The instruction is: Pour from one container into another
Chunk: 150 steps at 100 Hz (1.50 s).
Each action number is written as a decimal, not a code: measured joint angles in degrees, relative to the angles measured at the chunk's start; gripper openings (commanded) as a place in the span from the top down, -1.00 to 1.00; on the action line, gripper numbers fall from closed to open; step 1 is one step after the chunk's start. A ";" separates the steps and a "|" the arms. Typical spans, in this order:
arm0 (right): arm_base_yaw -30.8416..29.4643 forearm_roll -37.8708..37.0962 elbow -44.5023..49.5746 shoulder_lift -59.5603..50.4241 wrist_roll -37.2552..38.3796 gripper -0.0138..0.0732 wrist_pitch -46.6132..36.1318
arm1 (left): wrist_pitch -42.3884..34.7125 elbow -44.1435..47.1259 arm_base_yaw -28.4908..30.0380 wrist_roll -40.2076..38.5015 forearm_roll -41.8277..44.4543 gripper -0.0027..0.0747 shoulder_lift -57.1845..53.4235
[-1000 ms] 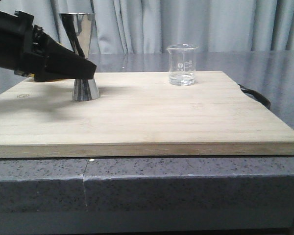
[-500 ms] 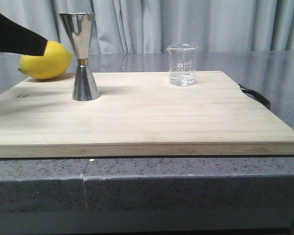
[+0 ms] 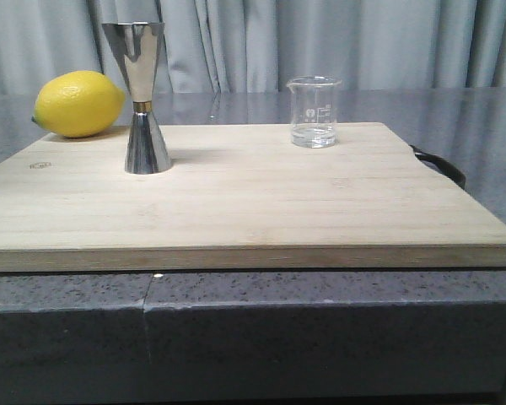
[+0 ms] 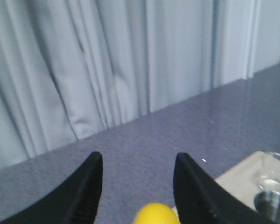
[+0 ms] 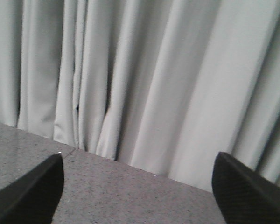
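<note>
The clear glass beaker (image 3: 313,111), with white graduation marks and a little liquid at its bottom, stands at the back right of the wooden board (image 3: 236,202). The steel hourglass jigger (image 3: 143,98) with its gold waist band stands upright at the back left. Neither gripper shows in the front view. In the left wrist view my left gripper (image 4: 138,161) is open and empty, with the jigger's rim (image 4: 273,205) and the beaker (image 4: 273,170) at the corner. In its own wrist view my right gripper (image 5: 137,165) is wide open over bare counter, facing the curtain.
A yellow lemon (image 3: 78,103) lies at the board's back left corner, just left of the jigger; the lemon (image 4: 156,213) also sits below the left fingers. A black strap (image 3: 443,164) pokes out at the board's right edge. Grey curtain (image 3: 320,42) behind the counter.
My left arm has drawn back to the left and out of the front view, uncovering the lemon and the jigger's waist. Jigger and beaker have not moved.
</note>
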 measured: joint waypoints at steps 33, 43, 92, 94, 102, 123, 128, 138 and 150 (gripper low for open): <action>-1.08 0.43 -0.35 -6.66 0.00 -0.65 7.13 | -24.63 -0.65 -16.43 -1.20 4.65 0.23 -8.88; -1.08 0.61 -0.18 -8.74 0.00 -0.65 11.56 | -33.74 -0.53 -21.13 -1.44 6.57 0.23 -13.55; -1.08 0.83 20.36 -33.68 0.00 -0.65 9.84 | -52.90 23.29 -24.67 -2.15 0.70 0.23 -39.75; -1.08 0.83 21.21 -34.63 0.00 -0.65 10.47 | -53.03 24.48 -24.67 -2.15 0.31 0.23 -40.68; -1.08 0.94 24.46 -38.21 0.00 -0.60 11.94 | -53.83 28.51 -24.67 -2.20 -1.08 0.27 -43.93; -1.08 1.39 32.22 -44.65 0.12 0.14 12.37 | -54.18 36.46 -24.67 -2.32 -4.35 0.67 -50.82; -1.08 1.39 33.56 -45.41 0.12 0.37 12.37 | -54.21 37.60 -24.67 -2.32 -4.59 0.82 -51.74; -1.08 1.47 35.11 -46.18 0.12 0.81 12.37 | -54.32 38.70 -24.67 -2.41 -4.83 0.98 -52.36; -1.08 1.47 35.52 -46.18 0.12 0.86 12.37 | -54.44 39.01 -24.67 -2.41 -4.83 0.98 -52.38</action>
